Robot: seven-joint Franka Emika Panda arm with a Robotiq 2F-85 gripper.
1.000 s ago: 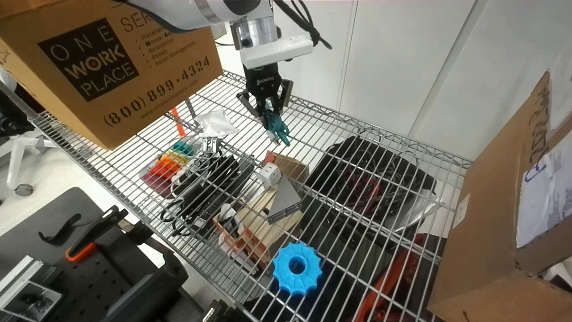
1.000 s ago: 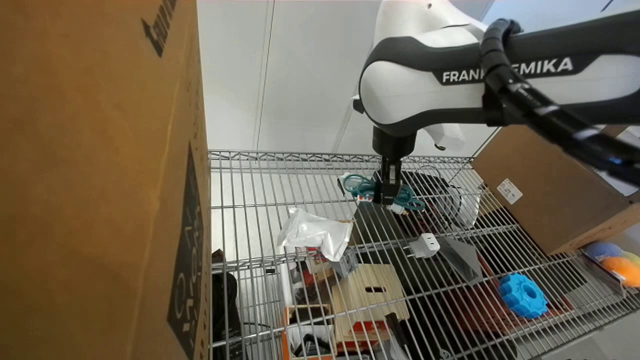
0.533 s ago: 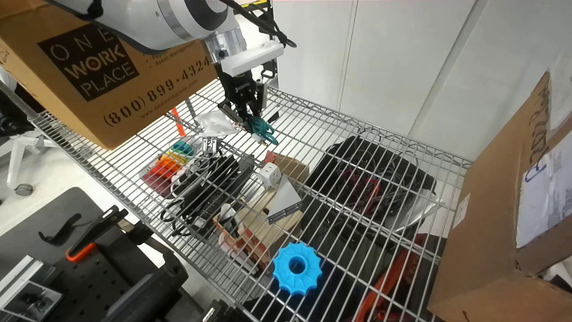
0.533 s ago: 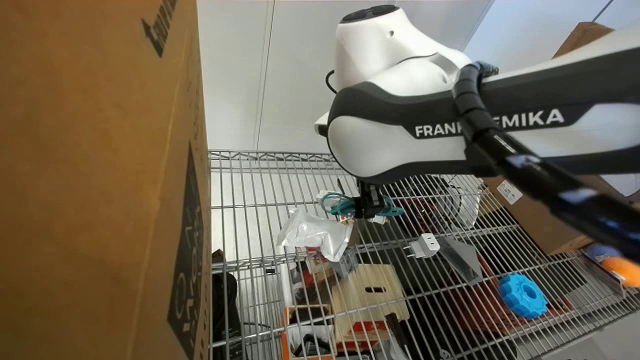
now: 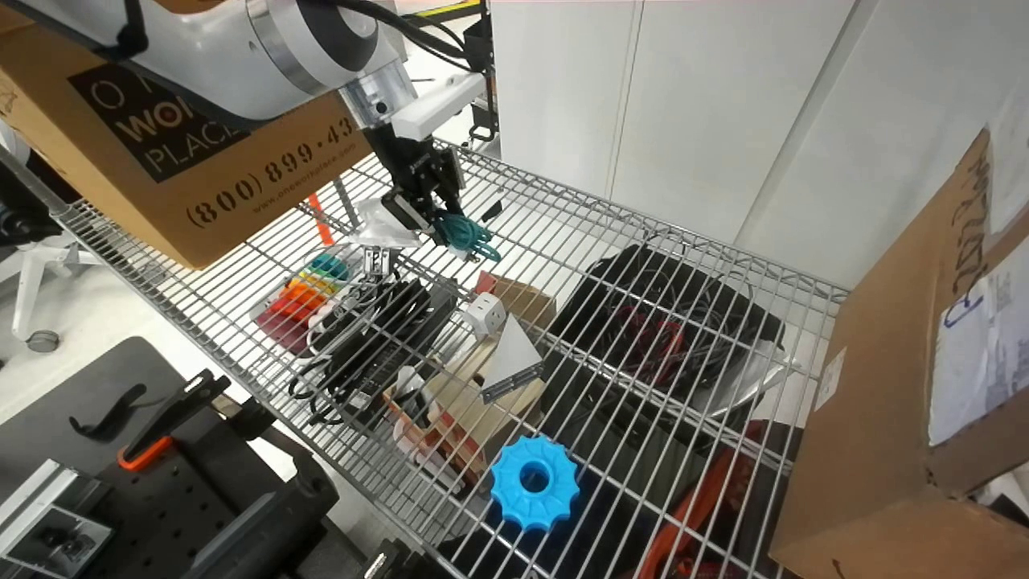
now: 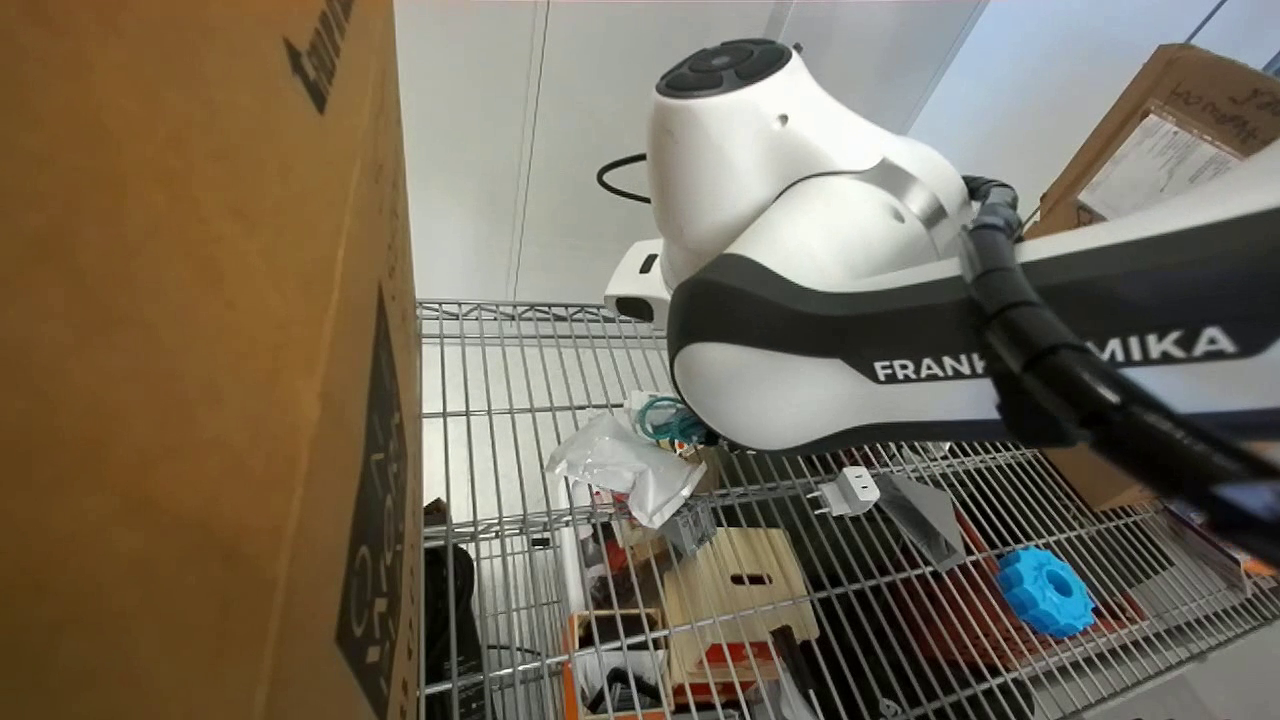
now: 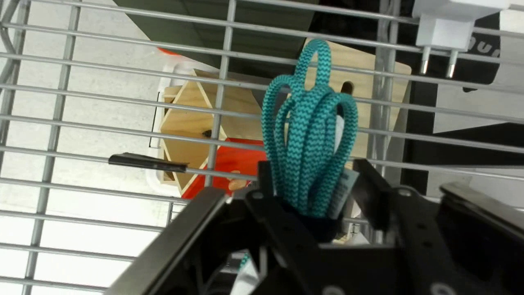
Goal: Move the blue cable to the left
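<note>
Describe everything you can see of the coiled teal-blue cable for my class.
The coiled teal-blue cable looks like braided fabric with a fine zigzag pattern. Its several loops, one jutting past the others, draw together between the jaws of the black two-finger gripper; whether both jaws press on it is unclear. A pale flat tag lies beside the strands; a small white piece shows behind one loop. The loops extend over the grey metal wire shelf; whether they touch it cannot be told.
</note>
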